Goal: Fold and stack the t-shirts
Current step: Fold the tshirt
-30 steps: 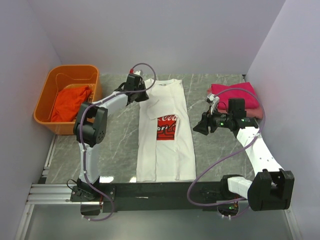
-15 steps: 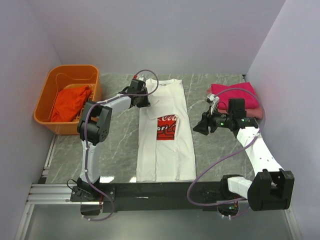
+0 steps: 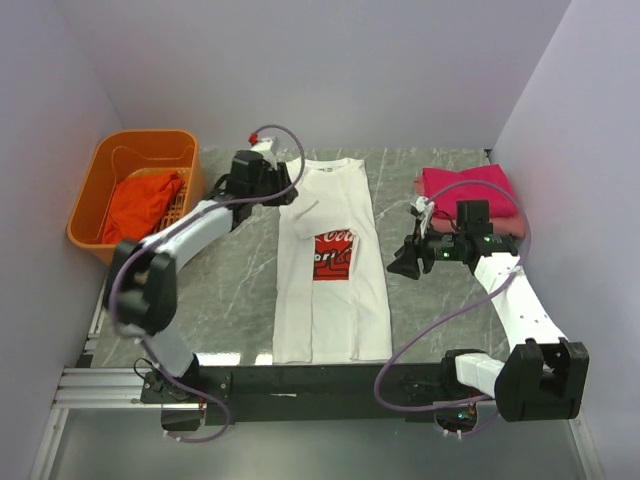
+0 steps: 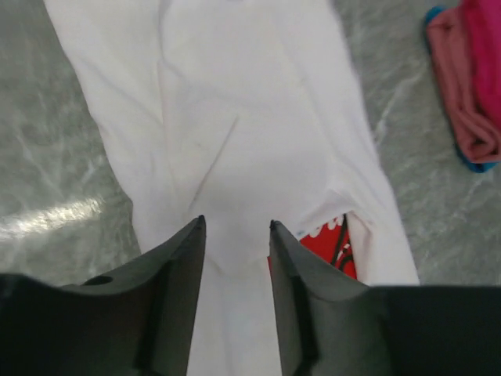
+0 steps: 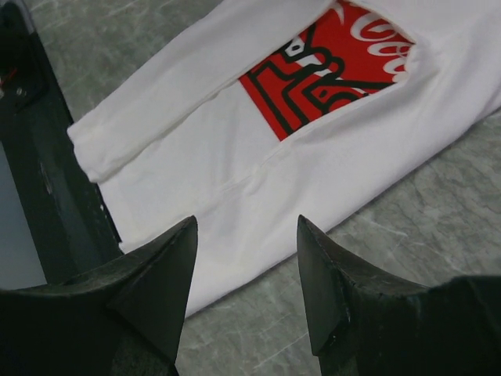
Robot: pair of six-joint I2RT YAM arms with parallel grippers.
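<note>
My left gripper (image 4: pixel 235 229) is released: its two dark fingers (image 4: pixel 190 258) stand apart with nothing between them, and only white cloth shows in the gap. It hangs over the far left part of the white cloth t-shirt (image 3: pixel 333 290); the tips do not touch the cloth.

That shirt lies lengthwise in the middle of the grey marbled table (image 3: pixel 240 290), collar end away from me, hem beside the black rail (image 3: pixel 330 378). Both long sides are folded inward, so it makes a narrow strip, and a flap partly covers its red rectangular print (image 3: pixel 330 255).

My right gripper (image 3: pixel 402 262) is also released and grasps nothing. It hovers over bare table just right of the shirt's middle, pointing toward it.

At the far right of the table sits a folded stack: a magenta cloth shirt (image 3: pixel 470 188) on top, a pink cloth shirt (image 4: pixel 470 94) under it, and a blue edge (image 4: pixel 479 165) peeking out below. On the left, the rigid orange plastic basket (image 3: pixel 140 142) holds a crumpled orange-red cloth shirt (image 3: pixel 140 208).
</note>
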